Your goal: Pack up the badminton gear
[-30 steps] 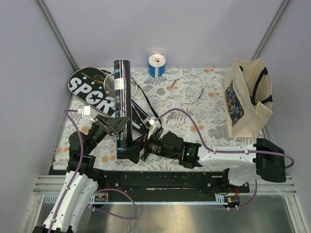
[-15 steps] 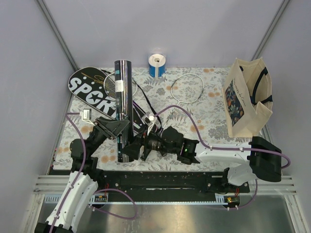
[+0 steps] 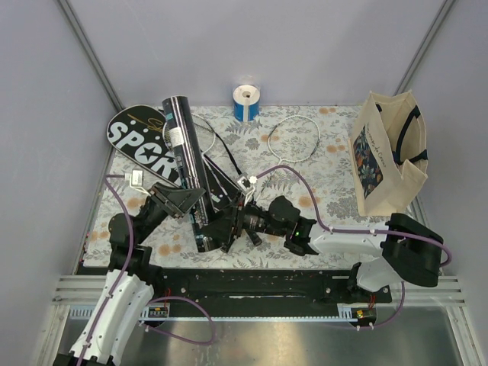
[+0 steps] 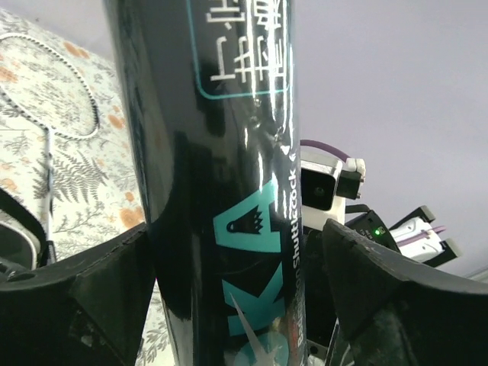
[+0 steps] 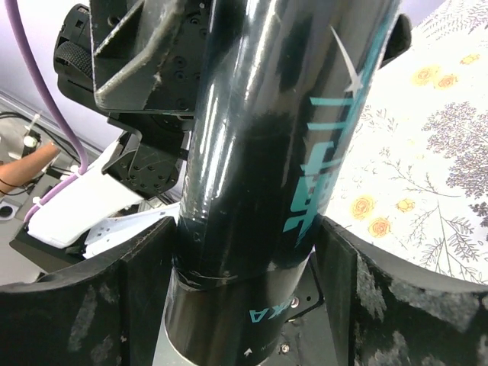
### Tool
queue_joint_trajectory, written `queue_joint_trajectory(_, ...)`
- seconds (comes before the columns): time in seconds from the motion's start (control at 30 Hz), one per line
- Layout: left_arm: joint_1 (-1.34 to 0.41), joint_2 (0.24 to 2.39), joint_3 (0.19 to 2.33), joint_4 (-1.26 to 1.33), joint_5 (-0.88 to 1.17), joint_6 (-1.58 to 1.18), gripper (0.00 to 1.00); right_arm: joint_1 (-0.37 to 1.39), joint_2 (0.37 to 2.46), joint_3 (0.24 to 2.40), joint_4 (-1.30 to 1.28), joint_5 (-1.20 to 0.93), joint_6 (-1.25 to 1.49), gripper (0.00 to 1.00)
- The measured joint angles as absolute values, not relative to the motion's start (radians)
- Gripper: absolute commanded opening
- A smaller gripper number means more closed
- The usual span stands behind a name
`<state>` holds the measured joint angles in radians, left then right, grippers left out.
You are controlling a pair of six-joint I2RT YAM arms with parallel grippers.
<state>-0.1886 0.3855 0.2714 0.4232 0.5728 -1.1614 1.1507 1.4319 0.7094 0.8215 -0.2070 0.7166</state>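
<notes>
A black cylindrical tube [image 3: 186, 164] with teal lettering leans up and to the left over the near left of the floral table. My right gripper [image 3: 207, 232] is shut on its lower end [image 5: 252, 152], both fingers pressed against it. My left gripper [image 3: 192, 204] is round its middle [image 4: 221, 152] with the jaws open; the right finger [image 4: 366, 274] stands off it. The black "SPORT" cover [image 3: 139, 143] lies at the far left. One white-framed racket [image 3: 293, 138] lies at the far middle. The other [image 3: 221, 147] lies partly under the tube. No shuttlecock shows.
A blue-and-white roll [image 3: 245, 103] stands at the table's far edge. A cream tote bag [image 3: 387, 156] with black handles stands upright at the right. Grey walls close in the table's left, far and right sides.
The tube, upright before, has tipped with its top toward the left. My right gripper has moved a little to the right and closed on its lower end. The left arm has held its place.
</notes>
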Motion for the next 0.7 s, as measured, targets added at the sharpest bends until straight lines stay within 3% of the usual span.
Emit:
queue_joint_trajectory(0.2, -0.189, 0.427, 0.333, 0.302, 0.578, -1.103, 0.98, 1.071, 1.359, 0.626, 0.868, -0.230, 0.757, 0.51)
queue_joint_trajectory(0.33, -0.189, 0.487, 0.355, 0.282, 0.602, -1.100, 0.98, 1.011, 1.286, 0.582, 0.866, -0.218, 0.764, 0.49)
queue_joint_trajectory(0.53, -0.189, 0.591, 0.361, 0.338, 0.642, -1.122, 0.90, 0.986, 1.253, 0.546, 0.851, -0.207, 0.774, 0.49)
queue_joint_trajectory(0.7, -0.191, 0.646, 0.361, 0.350, 0.645, -1.134, 0.94, 0.985, 1.254, 0.516, 0.847, -0.210, 0.795, 0.48)
